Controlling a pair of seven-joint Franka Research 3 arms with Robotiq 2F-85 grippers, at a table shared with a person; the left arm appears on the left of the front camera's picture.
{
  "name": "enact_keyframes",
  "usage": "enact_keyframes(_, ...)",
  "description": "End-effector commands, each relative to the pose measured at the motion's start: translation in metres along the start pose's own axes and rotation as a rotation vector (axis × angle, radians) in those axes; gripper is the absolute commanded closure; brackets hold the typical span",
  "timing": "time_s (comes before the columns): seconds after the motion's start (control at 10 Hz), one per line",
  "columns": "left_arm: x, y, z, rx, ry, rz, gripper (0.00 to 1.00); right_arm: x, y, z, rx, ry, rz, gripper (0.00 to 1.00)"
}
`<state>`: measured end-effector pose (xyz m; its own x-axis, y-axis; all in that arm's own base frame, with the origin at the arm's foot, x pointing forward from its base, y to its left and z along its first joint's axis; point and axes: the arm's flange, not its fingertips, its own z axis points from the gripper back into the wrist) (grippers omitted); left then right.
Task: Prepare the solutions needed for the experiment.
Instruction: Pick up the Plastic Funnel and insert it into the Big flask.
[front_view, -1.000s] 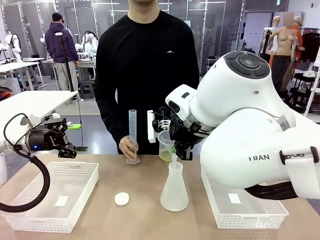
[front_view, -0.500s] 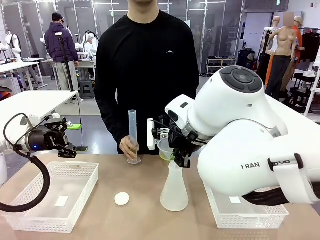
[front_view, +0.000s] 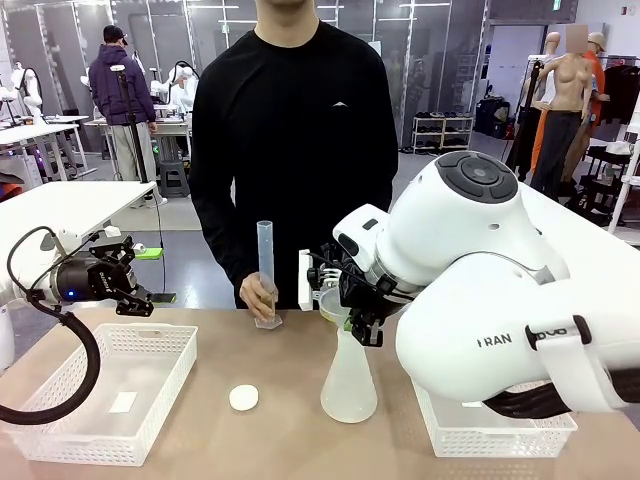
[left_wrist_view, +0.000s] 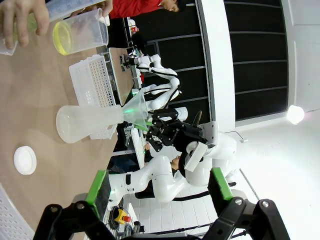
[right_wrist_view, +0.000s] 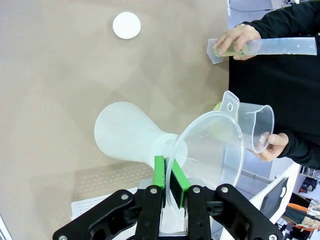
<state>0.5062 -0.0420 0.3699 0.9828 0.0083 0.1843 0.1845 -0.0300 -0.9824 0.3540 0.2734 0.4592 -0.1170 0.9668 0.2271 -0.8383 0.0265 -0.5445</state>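
one funnel (right_wrist_view: 210, 145) rim clenched in right gripper (right_wrist_view: 168, 173), at flask (right_wrist_view: 125, 132) mouth — left gripper (left_wrist_view: 160, 175) released, empty

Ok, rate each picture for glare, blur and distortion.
Front view: evenly lit, sharp; the right arm looms large near the lens. Left wrist view: rolled sideways, a lamp flaring. Right wrist view: crisp on the funnel, no glare.

The right tool (right_wrist_view: 168, 180) has brought the funnel (right_wrist_view: 210, 150) down to the mouth of the flask (front_view: 349, 385).
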Motion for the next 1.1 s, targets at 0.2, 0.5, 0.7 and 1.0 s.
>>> enact_keyframes(0.2, 0.0001, -0.0027, -0.0003, 0.003, 0.003, -0.006, 0.0, -0.003, 0.0041, -0.0089, 0.007, 0.005, -0.046, 0.74)
enact_keyframes(0.5, 0.0001, -0.0027, -0.0003, 0.003, 0.003, -0.006, 0.0, -0.0055, 0.0061, -0.0104, 0.005, 0.01, -0.045, 0.38)
enact_keyframes(0.7, 0.0001, -0.0027, -0.0003, 0.003, 0.003, -0.006, 0.0, -0.0088, -0.0001, -0.0128, 0.022, 0.079, -0.054, 0.18)
enact_keyframes(1.0, 0.0001, -0.0027, -0.0003, 0.003, 0.003, -0.006, 0.0, -0.0058, 0.0015, -0.0086, 0.015, 0.015, -0.017, 0.31)
